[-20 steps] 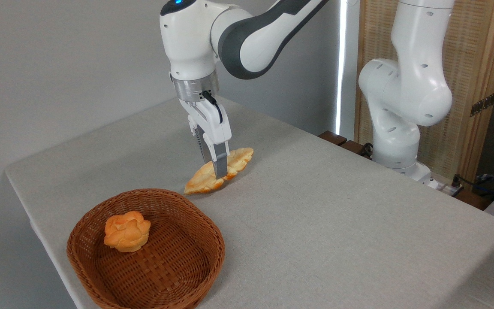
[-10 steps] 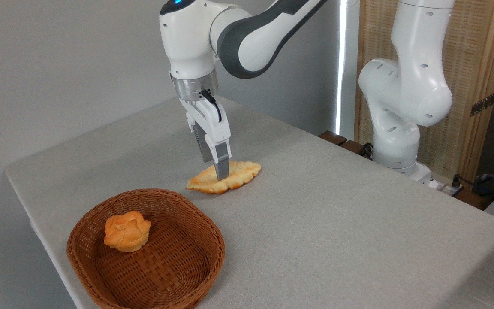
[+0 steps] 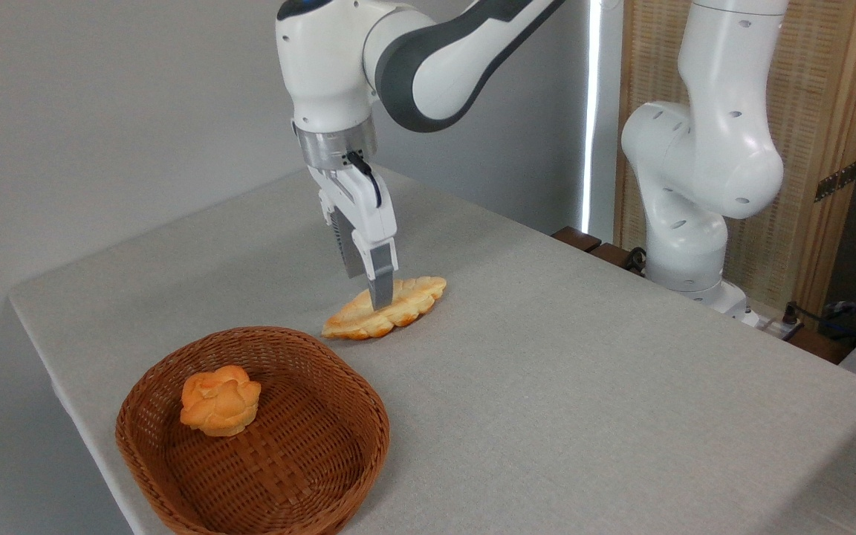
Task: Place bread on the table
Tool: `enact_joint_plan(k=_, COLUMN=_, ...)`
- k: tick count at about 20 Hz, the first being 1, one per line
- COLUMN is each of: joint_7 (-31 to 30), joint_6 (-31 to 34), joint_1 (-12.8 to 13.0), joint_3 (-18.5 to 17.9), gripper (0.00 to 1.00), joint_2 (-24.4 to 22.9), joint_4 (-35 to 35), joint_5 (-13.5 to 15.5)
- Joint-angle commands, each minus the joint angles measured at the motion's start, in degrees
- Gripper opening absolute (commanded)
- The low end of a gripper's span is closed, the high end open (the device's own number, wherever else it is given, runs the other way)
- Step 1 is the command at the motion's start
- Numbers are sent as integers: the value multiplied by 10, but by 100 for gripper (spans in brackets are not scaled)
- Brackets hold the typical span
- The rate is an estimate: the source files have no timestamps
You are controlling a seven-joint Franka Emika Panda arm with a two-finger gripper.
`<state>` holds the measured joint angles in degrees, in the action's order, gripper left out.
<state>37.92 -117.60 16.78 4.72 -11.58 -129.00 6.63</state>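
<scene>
Now the bread (image 3: 387, 317) lies flat on the table (image 3: 584, 386), no longer tilted; the gripper (image 3: 381, 301) is open.

Bread (image 3: 387, 318): long braided loaf lying flat on the table (image 3: 584, 386), just beyond the basket's far rim, nearer the table's left edge than its right.
Gripper (image 3: 381, 297): pointing down over the middle of the loaf, near finger in front of it; the jaws are open, not gripping it.
Basket (image 3: 175, 461): brown wicker, at the table's near left corner.
Bun (image 3: 220, 399): small, orange, in the basket's left part.
</scene>
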Motion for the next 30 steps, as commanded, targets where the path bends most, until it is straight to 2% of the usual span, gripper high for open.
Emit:
enact_joint_plan(k=1, joint_7=-2, joint_6=31, joint_1=-6, joint_3=-9, gripper=100, joint_2=-6, joint_4=57, joint_5=4)
enact_joint_plan(k=3, joint_7=0, joint_6=71, joint_1=-11, joint_3=-23, gripper=100, joint_2=0, joint_4=96, joint_5=-2)
enact_joint_plan(k=5, joint_7=-1, joint_6=118, joint_1=-11, joint_3=-46, gripper=100, joint_2=15, joint_4=155, joint_5=-35)
enact_joint_plan(k=9, joint_7=0, joint_6=168, joint_1=-12, joint_3=-85, gripper=100, joint_2=55, joint_4=256, joint_5=-39)
enact_joint_plan(k=11, joint_7=1, joint_6=170, joint_1=-20, joint_3=-98, gripper=100, joint_2=75, joint_4=298, joint_5=-43)
enact_joint_plan(k=13, joint_7=5, joint_6=168, joint_1=-62, joint_3=-91, gripper=100, joint_2=93, joint_4=324, joint_5=-43)
enact_joint_plan(k=14, joint_7=4, joint_6=168, joint_1=-67, joint_3=-90, gripper=100, joint_2=99, joint_4=332, joint_5=-43)
enact_joint_plan(k=22, joint_7=-2, joint_6=205, joint_1=-70, joint_3=-89, gripper=100, joint_2=108, joint_4=352, joint_5=-43)
enact_joint_plan(k=26, joint_7=-8, joint_6=217, joint_1=-87, joint_3=-54, gripper=100, joint_2=108, joint_4=350, joint_5=-42)
enact_joint_plan(k=30, joint_7=-31, joint_6=217, joint_1=-88, joint_3=-36, gripper=100, joint_2=112, joint_4=343, joint_5=-41)
